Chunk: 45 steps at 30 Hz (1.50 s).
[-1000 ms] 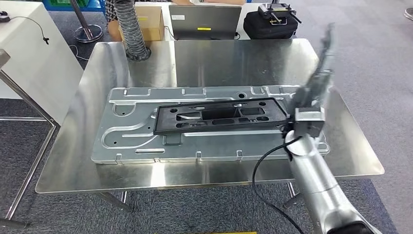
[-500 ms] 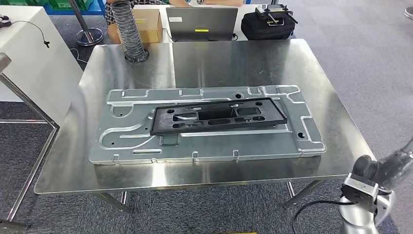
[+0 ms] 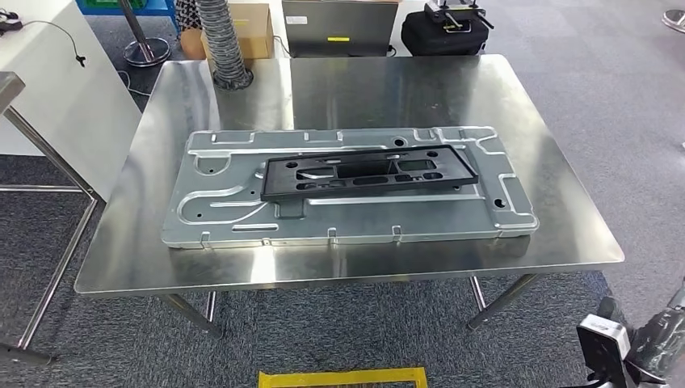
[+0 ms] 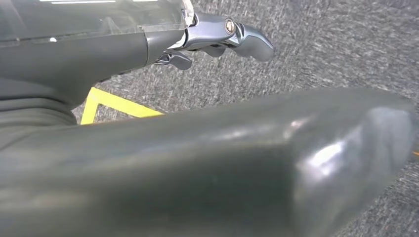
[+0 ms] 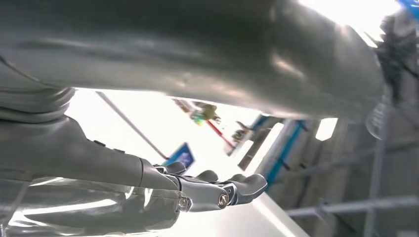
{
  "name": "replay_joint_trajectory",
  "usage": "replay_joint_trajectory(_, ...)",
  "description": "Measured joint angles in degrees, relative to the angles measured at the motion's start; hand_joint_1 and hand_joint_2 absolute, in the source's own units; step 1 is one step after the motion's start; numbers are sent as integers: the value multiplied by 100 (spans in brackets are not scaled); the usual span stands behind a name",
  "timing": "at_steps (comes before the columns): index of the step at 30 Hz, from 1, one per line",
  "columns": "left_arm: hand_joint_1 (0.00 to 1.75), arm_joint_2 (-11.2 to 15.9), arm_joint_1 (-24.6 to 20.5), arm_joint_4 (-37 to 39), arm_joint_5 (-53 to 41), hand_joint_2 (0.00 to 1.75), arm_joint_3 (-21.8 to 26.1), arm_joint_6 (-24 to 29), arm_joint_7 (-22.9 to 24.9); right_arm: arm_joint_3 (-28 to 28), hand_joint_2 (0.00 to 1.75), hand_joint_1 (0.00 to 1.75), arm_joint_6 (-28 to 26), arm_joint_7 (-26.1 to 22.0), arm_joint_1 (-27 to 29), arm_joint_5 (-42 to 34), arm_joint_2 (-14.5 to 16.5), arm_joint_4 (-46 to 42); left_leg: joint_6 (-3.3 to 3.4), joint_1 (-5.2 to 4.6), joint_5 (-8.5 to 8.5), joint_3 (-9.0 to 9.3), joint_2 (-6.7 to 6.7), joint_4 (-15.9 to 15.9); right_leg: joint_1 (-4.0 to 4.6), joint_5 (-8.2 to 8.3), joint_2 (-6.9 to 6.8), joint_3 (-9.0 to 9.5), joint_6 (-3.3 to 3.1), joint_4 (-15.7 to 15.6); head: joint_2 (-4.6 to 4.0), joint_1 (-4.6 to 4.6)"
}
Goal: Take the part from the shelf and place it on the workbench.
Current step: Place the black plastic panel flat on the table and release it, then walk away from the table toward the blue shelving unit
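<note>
The black plastic part [image 3: 369, 172], a long frame with several cut-outs, lies flat on a large stamped metal plate [image 3: 242, 222] on the steel workbench [image 3: 363, 89]. Nothing touches it. My right arm [image 3: 646, 339] hangs low past the bench's front right corner, well away from the part. In the right wrist view my right hand [image 5: 212, 190] has its fingers stretched out and holds nothing. In the left wrist view my left hand [image 4: 217, 42] hangs over grey carpet, fingers loosely extended, also with nothing in it.
At the bench's far edge are a corrugated hose [image 3: 222, 40], a cardboard box [image 3: 254, 28], a laptop [image 3: 339, 24] and a black bag [image 3: 444, 32]. A white cabinet [image 3: 48, 81] stands at the left. A yellow floor marking [image 3: 343, 377] lies in front of the bench.
My right arm has swung down from beside the part's right end to below the bench's front right corner. The part stays on the plate. The camera has shifted slightly.
</note>
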Motion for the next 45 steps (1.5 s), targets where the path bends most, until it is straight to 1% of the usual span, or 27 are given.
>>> replay_joint_trajectory(1, 0, -1, -5, 1, -76, 0, 44, -2, -16, -52, 0, 0, 24, 13, 15, -18, 20, 107, -35, 2, 42, -2, 1, -10, 22, -2, 3, 92, -29, -170, 0, -1)
replay_joint_trajectory(4, 0, -5, 2, 1, -220, 0, 176, -9, -31, -181, 0, 0, 58, -28, 61, -89, 80, 441, -144, 9, 119, -10, -5, -48, 33, 121, 5, 38, -131, -244, -1, -1)
replay_joint_trajectory(6, 0, -10, 19, 1, -247, 0, 216, -19, -20, -236, 0, 0, 83, -45, 68, 48, 144, 700, -201, 14, -219, -102, -10, 200, 7, 261, -7, -66, -216, -287, -1, -1)
replay_joint_trajectory(8, 0, -16, 22, 1, -267, 0, 247, -43, -13, -297, 0, 0, 130, -56, 75, 235, 231, 1016, -240, 26, -840, -260, -9, 861, 9, 385, -17, -215, -261, -290, -1, -1)
replay_joint_trajectory(9, 0, -19, 22, 1, -274, 0, 265, -55, -11, -332, 0, 0, 152, -58, 77, 300, 273, 1178, -258, 27, -1046, -315, -9, 1218, 15, 444, -20, -298, -264, -282, -1, -1)
replay_joint_trajectory(10, 0, -23, 22, 1, -278, 0, 280, -67, -10, -369, 0, 0, 170, -60, 77, 342, 309, 1336, -271, 27, -1106, -313, -9, 1471, 18, 503, -22, -384, -263, -270, -1, -1)
replay_joint_trajectory(12, 0, -33, 22, 1, -285, 0, 299, -79, -4, -454, 0, 0, 207, -63, 70, 382, 362, 1664, -272, 27, -871, -51, -9, 1440, 21, 609, -24, -565, -245, -222, -1, -1)
replay_joint_trajectory(14, 0, -41, 13, 1, -292, 0, 305, -78, 1, -547, 0, 0, 268, -64, 53, 391, 403, 2001, -235, 19, -671, 561, -12, 708, 29, 691, -23, -727, -211, -144, -1, -1)
replay_joint_trajectory(16, 0, -51, -7, 1, -299, 0, 310, -72, 13, -663, 0, 0, 381, -65, 12, 327, 437, 2381, -168, -4, -758, 1053, -16, -29, 44, 762, -23, -817, -156, -76, 0, 0)
replay_joint_trajectory(17, 0, -61, -15, 1, -309, 0, 311, -67, 31, -743, 0, 0, 451, -66, -20, 261, 451, 2622, -133, -20, -810, 1144, -16, -201, 51, 801, -24, -834, -123, -64, 1, 0)
replay_joint_trajectory(19, 0, -107, -12, 2, -333, 0, 314, -39, 95, -947, 0, 0, 555, -66, -101, 126, 470, 3213, -50, -19, -751, 1094, 1, -256, 39, 856, -16, -853, -50, -57, 0, 0)
replay_joint_trajectory(20, 0, -137, -10, 3, -348, 0, 315, -17, 137, -1072, 0, 0, 583, -64, -153, 84, 477, 3555, -4, -10, -694, 1050, 15, -263, 30, 771, -8, -885, -15, 0, 0, 0)
replay_joint_trajectory(22, 0, -208, -8, 7, -392, 0, 316, 18, 221, -1357, 0, 0, 599, 58, -303, 84, 485, 4327, 68, 9, -562, 916, 47, -280, -1, 286, 7, -1021, 49, 411, -1, 0)
replay_joint_trajectory(24, 0, -293, -1, 11, -465, 0, 314, 14, 299, -1625, 0, 0, 599, 531, -498, 250, 493, 5195, 88, 6, -433, 740, 57, -269, -26, -244, 6, -1183, 104, 1126, -1, 0)
replay_joint_trajectory(25, 0, -347, 3, 15, -503, 0, 311, 5, 337, -1709, 0, 0, 608, 910, -582, 404, 504, 5608, 81, 5, -370, 652, 60, -255, -39, -326, 6, -1208, 125, 1411, -1, 1)
replay_joint_trajectory(27, 0, -461, 11, 28, -590, 0, 299, -14, 426, -1759, 0, 0, 725, 1729, -710, 776, 553, 6272, 50, 11, -263, 473, 63, -207, -68, -98, 5, -1009, 147, 1473, -1, 1)
replay_joint_trajectory(29, 0, -585, 15, 41, -685, 0, 274, -35, 505, -1753, 0, 0, 952, 2283, -821, 1068, 627, 6747, 2, 13, -186, 317, 66, -136, -93, 154, 6, -456, 144, 801, 0, 0)
replay_joint_trajectory(31, 0, -698, 13, 51, -773, 0, 225, -65, 547, -1738, 0, 0, 1167, 2481, -923, 1221, 701, 7067, -63, 0, -121, 229, 71, -73, -79, 71, 11, 56, 92, 27, 0, 0)
replay_joint_trajectory(32, 0, -745, 10, 57, -816, 0, 194, -80, 558, -1731, 0, 0, 1253, 2502, -960, 1263, 732, 7186, -99, -2, -82, 209, 74, -62, -60, -3, 12, 165, 54, -171, 0, 0)
replay_joint_trajectory(34, 0, -815, 8, 66, -902, 0, 136, -101, 565, -1725, 0, 0, 1383, 2491, -1005, 1295, 775, 7375, -174, 6, -15, 185, 75, -61, -43, 23, -1, 144, -36, -245, -1, -1)
replay_joint_trajectory(35, 0, -844, 16, 71, -945, 0, 106, -108, 568, -1724, 0, 0, 1425, 2479, -1019, 1298, 789, 7444, -206, 15, -73, 151, 70, -21, -47, 76, -14, 98, -89, -249, -1, 0)
replay_joint_trajectory(37, 0, -883, 39, 80, -1010, 0, 42, -115, 572, -1724, 0, 0, 1477, 2455, -1039, 1290, 805, 7538, -245, 27, -505, 11, 60, 350, -52, 205, -38, -33, -184, -264, -1, 0)
replay_joint_trajectory(39, 0, -908, 49, 84, -1044, 0, -8, -120, 574, -1724, 0, 0, 1524, 2441, -1046, 1290, 811, 7602, -258, 31, -1067, -164, 57, 1048, -19, 328, -47, -194, -227, -254, -1, -1)
replay_joint_trajectory(40, 0, -915, 49, 84, -1053, 0, -23, -122, 575, -1724, 0, 0, 1562, 2437, -1046, 1290, 812, 7631, -260, 31, -1193, -202, 57, 1360, -1, 389, -48, -281, -233, -244, -1, -1)
replay_joint_trajectory(41, 0, -921, 49, 84, -1055, 0, -37, -126, 579, -1724, 0, 0, 1612, 2436, -1047, 1290, 812, 7658, -253, 30, -1171, -170, 57, 1530, 17, 448, -50, -372, -236, -226, -1, -1)
replay_joint_trajectory(43, 0, -931, 49, 84, -1060, 0, -72, -137, 596, -1724, 0, 0, 1737, 2433, -1051, 1293, 812, 7705, -207, 25, -860, 165, 56, 1309, 48, 556, -49, -564, -230, -171, -1, -1)
replay_joint_trajectory(45, 0, -936, 35, 84, -1082, 0, -105, -143, 619, -1724, 0, 0, 1839, 2408, -1063, 1294, 814, 7740, -130, -1, -722, 777, 55, 492, 73, 648, -47, -714, -208, -106, -1, -1)
